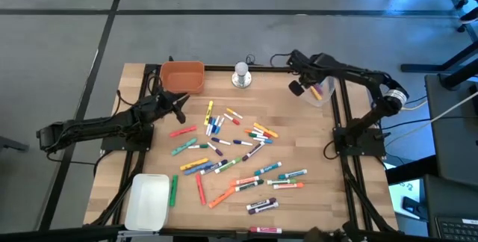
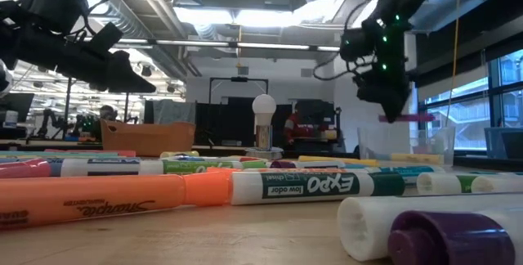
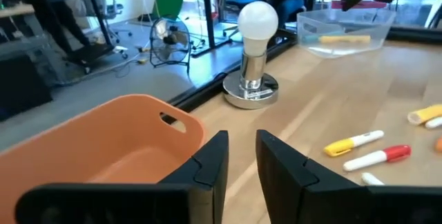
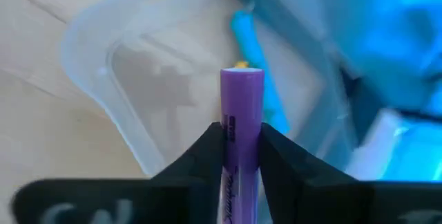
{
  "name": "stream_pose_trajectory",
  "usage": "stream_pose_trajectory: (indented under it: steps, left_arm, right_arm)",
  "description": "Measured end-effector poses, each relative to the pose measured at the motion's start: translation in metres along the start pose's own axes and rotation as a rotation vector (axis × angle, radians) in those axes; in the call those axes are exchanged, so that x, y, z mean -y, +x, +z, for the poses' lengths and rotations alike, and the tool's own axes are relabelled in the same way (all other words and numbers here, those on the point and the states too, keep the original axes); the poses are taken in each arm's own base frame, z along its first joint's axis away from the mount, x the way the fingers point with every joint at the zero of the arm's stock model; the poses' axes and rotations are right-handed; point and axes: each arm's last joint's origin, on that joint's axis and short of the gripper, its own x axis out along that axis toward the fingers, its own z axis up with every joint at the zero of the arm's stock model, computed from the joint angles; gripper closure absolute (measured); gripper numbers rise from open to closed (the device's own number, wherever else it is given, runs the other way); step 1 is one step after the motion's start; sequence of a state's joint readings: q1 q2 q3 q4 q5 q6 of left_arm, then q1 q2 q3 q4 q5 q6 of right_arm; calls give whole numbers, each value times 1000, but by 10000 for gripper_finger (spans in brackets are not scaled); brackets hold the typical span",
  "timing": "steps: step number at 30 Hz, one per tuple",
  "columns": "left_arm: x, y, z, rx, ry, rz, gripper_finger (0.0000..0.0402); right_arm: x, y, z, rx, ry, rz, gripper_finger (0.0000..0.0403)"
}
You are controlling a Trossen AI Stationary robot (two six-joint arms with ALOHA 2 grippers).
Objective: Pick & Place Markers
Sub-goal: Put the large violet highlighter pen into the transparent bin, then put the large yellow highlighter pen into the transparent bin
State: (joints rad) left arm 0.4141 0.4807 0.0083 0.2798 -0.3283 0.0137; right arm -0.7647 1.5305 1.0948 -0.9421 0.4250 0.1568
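Many coloured markers (image 1: 231,152) lie scattered flat on the middle of the wooden table. My right gripper (image 4: 242,137) hangs above the clear plastic container (image 1: 323,92) near the table's far right corner, shut on a purple marker (image 4: 242,99). A yellow marker (image 3: 345,39) lies inside that container. My left gripper (image 3: 242,165) hovers slightly open and holding nothing beside the orange bin (image 1: 183,76), at the far left. My right gripper pinches the purple marker's barrel (image 4: 241,124) between its two fingers (image 4: 207,148). The marker lies across the fingers, and its end (image 4: 242,75) sticks out past the fingertips. It is lifted clear above the clear container; in the low view it (image 2: 409,118) juts out level below the gripper.
A silver base with a white bulb (image 1: 240,75) stands at the table's far edge between the orange bin and the clear container. A white tray (image 1: 147,201) sits at the near left corner. More markers (image 2: 245,187) lie close to the near edge.
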Motion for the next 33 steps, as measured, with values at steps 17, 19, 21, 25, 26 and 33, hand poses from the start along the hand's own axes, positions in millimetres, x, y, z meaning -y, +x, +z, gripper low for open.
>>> stream_pose_trajectory:
  steps: [17,19,21,25,26,33]
  left_arm:
    - [1,0,1,12,-11,-50,335]
    - [1,0,2,21,-15,-42,336]
    - [1,0,4,39,-16,-19,335]
    - [0,0,6,60,-35,-8,331]
    - [0,0,6,60,-36,-10,330]
    - [1,0,6,57,-23,-35,332]
  right_arm:
    - [-34,-29,29,381,15,697,68]
    - [-52,-40,31,469,-67,744,67]
    - [-72,-50,31,541,-153,792,67]
    - [-109,-57,24,585,-302,835,70]
    - [-118,-56,22,581,-339,841,74]
    - [-176,-40,-6,405,-428,830,124]
